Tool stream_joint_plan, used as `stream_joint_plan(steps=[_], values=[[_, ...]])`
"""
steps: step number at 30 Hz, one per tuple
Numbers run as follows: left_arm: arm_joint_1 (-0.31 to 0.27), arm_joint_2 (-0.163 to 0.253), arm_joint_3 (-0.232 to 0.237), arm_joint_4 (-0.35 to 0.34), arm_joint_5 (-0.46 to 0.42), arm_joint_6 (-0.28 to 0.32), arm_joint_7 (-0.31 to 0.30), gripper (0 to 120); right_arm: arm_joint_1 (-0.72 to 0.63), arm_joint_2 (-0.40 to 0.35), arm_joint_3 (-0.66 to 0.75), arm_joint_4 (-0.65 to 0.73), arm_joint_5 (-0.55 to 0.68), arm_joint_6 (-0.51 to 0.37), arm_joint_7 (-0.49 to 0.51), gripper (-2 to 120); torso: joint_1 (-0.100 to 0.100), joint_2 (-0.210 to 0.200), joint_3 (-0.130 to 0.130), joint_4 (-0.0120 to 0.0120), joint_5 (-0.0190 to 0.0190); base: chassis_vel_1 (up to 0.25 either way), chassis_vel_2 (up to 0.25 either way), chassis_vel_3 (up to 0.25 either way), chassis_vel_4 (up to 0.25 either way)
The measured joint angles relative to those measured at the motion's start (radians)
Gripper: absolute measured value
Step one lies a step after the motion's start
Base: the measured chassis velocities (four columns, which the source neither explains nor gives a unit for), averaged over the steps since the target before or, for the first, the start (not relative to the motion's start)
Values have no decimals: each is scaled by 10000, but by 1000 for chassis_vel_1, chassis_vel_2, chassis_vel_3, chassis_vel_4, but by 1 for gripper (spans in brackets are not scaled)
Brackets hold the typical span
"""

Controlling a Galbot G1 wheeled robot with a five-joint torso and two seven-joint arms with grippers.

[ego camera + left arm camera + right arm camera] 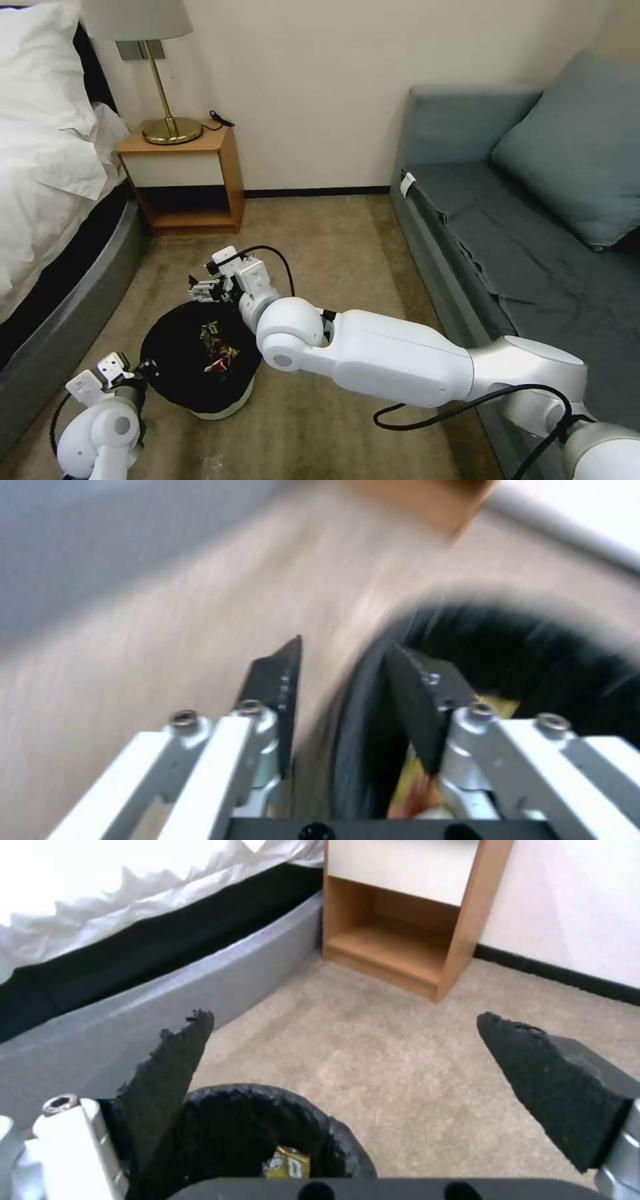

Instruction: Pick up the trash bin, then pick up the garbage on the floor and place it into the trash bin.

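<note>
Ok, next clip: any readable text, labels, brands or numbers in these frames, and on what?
None can be read.
Wrappers inside the trash bin: print too small to read.
Gold-brown wrapper in the right wrist view: markings blurred, unreadable.
White tag on the sofa edge: no legible text.

White trash bin [223, 408], black liner

You see the trash bin [223, 403] in smooth white plastic, lined with a crinkly, slightly shiny black bag. The wrappers [217, 347] inside look glossy. The carpet [333, 247] is rough and matt, the nightstand [230, 167] is smooth wood, and the lamp base [172, 131] is polished brass-like metal.
</note>
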Motion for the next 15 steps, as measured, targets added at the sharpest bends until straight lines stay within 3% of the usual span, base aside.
stream_joint_plan(steps=[1,4,5,7,9,10,12,14,15], values=[[0,0,0,0,0,0,0,47,0,0,0,0,0,0,0,100,0,0,0,0,0,0,0,0,0],[197,46,-216,104,1650,-1981,2203,60,-118,-170,180,164,-28,6,-4,100,0,0,1,-1,-2,0,0,0,0],[197,46,-216,104,1650,-1981,2203,60,-118,-170,180,164,-28,6,-4,100,0,0,1,-1,-2,0,0,0,0],[284,73,-345,104,2113,-2931,3000,71,-292,-385,507,416,-45,24,27,100,0,0,0,3,-1,0,0,0,0],[394,118,-370,29,2210,-3584,3478,80,-558,-810,1040,755,-169,164,-70,100,0,0,0,3,-2,0,0,0,0],[394,118,-370,29,2210,-3584,3478,80,-558,-810,1040,755,-169,164,-70,100,0,0,0,3,-2,0,0,0,0],[499,137,-325,-141,2136,-3931,3715,88,-1148,-1690,1933,1212,-681,652,-488,100,0,0,0,5,2,0,0,0,0],[619,141,-251,-320,2095,-4028,3766,95,-2091,-2853,3151,1636,-1979,1382,-1158,100,0,0,0,-4,3,0,0,0,0],[619,141,-251,-320,2095,-4028,3766,95,-2091,-2853,3151,1636,-1979,1382,-1158,100,0,0,0,-4,3,0,0,0,0]])
